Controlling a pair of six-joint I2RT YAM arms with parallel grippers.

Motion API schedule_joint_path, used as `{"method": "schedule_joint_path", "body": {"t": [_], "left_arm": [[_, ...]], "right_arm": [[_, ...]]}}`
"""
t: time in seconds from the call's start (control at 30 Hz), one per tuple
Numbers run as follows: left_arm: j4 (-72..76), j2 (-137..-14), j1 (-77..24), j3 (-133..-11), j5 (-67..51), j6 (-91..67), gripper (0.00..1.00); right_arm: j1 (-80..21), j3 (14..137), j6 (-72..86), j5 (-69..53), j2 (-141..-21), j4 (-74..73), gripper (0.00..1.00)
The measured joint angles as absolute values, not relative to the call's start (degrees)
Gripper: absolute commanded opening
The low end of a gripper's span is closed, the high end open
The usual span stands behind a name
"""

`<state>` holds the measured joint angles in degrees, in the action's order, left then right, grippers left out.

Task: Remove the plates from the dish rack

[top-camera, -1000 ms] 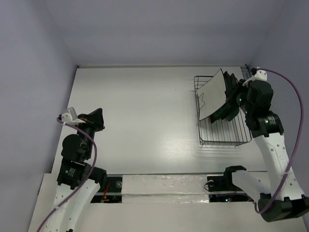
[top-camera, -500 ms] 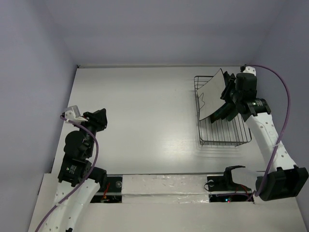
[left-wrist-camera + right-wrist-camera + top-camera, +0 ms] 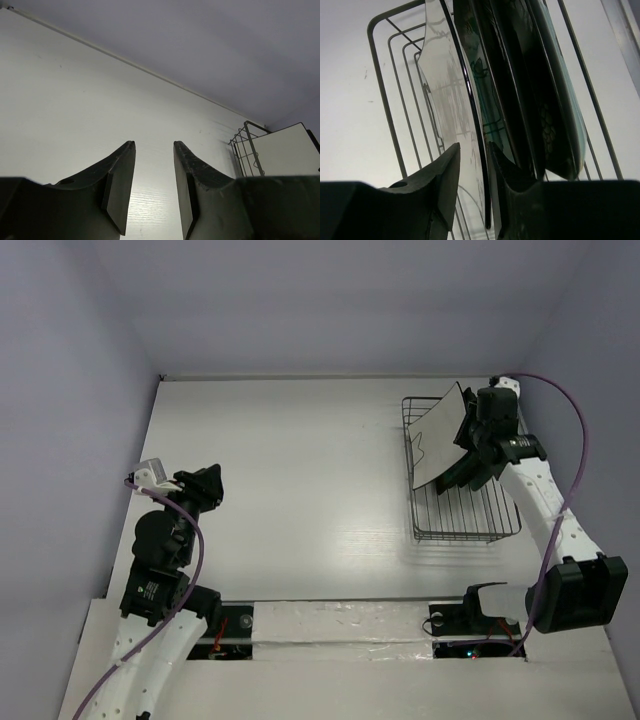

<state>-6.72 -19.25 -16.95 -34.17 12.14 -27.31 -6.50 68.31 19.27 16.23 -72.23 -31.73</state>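
The white table is the largest thing, a flat matte sheet with a faint sheen. At its far right stands the dish rack, a rectangular basket of thin grey wire with rounded corners, its near half bare. The plates stand on edge in its far half, leaning against one another. Leftmost is the white square plate, glossy with a thin dark edge. Right of it comes a dark-rimmed plate with a teal centre, then the glossy black flowered one. Rightmost is the dark green plate, its rim rounded. The right gripper hangs over the stack with its dark, wedge-shaped jaws parted, the white plate's edge running into the gap and light showing beside it. Well apart at the near left, the left gripper is released above bare table, grasping nothing.
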Motion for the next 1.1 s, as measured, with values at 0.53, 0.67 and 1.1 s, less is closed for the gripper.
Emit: {"method": "schedule_joint_path", "body": {"t": [0.53, 0.67, 1.1], "left_arm": [[-6.70, -19.27, -16.95, -34.17, 12.14, -27.33, 0.36], [-6.70, -19.27, -16.95, -34.17, 12.14, -27.33, 0.37], [-6.72, -19.27, -16.95, -34.17, 12.14, -27.31, 0.40]], "right_arm": [[-6.39, 68.40, 19.09, 15.00, -78.43, -26.57, 0.02], [-6.74, 68.58, 17.80, 14.31, -77.97, -26.57, 0.00], [-7.77, 79.02, 15.62, 13.26, -72.25, -42.46, 0.00]]}}
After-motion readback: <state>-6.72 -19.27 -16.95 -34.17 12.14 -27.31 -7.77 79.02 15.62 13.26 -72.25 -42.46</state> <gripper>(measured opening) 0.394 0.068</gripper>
